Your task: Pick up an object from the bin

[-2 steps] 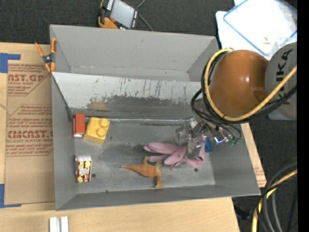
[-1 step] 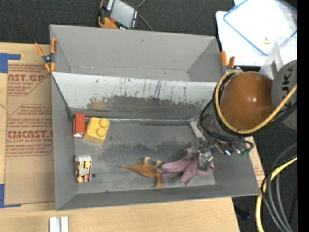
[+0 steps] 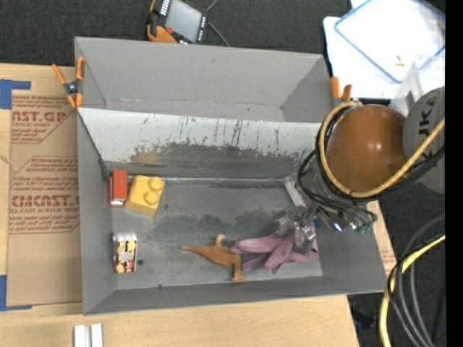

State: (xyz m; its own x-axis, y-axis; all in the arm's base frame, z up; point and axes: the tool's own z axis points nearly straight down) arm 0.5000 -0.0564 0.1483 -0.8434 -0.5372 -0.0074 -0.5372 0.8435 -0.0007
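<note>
From the camera view, I have the arm coming in over the right wall of the bin (image 3: 217, 71). Its rounded orange-brown wrist cover (image 3: 362, 147) sits above the rim, wrapped in cables. Below it the claw (image 3: 302, 230) hangs low, pointing down and left towards the floor near the front right corner. I cannot tell how far the claw is open, nor whether it has hold of anything.

Right under the claw lies a purple floppy thing (image 3: 269, 250) with several long lobes. Its right end is partly covered by the claw. Just to its left, touching or almost touching the lobes, is a tan toy dinosaur (image 3: 217, 252).

Well apart at the left wall are a yellow studded brick (image 3: 145, 194) and an orange block (image 3: 118, 187) side by side. A small printed box (image 3: 125, 253) lies nearer the front.

The purple thing's long axis runs roughly along the front wall, and its lobes fan out to the left and down-left.
</note>
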